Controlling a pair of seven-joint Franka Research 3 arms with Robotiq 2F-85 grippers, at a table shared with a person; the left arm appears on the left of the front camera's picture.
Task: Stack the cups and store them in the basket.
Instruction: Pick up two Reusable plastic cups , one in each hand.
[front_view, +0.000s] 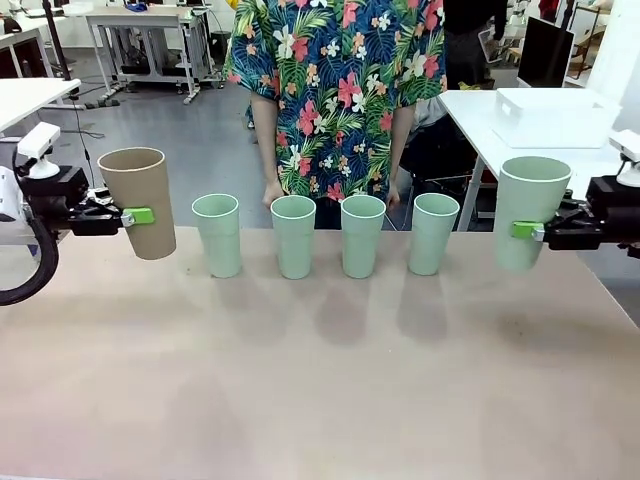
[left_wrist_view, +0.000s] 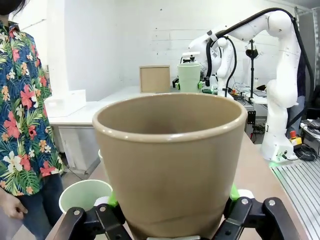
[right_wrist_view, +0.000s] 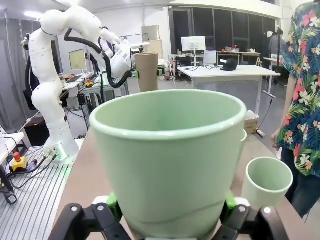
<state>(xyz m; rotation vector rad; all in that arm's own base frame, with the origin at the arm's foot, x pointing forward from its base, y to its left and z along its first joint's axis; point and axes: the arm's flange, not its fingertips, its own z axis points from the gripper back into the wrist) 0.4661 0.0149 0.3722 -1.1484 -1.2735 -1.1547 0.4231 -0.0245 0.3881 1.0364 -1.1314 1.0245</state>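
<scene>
Left claw (front_view: 142, 214): clamped on brown cup (front_view: 138, 195), upright, held above surface (front_view: 320, 390) at left end.
Right claw (front_view: 527, 229): clamped on green cup (front_view: 530, 200), upright, at right end.
Row between claws: four green cups (front_view: 293, 236), standing apart on surface.
Basket (front_view: 553, 117): on white table behind, far right.

Grey floor (front_view: 190, 140), white desks (front_view: 140, 18), a dark monitor (front_view: 545, 50) behind.
</scene>
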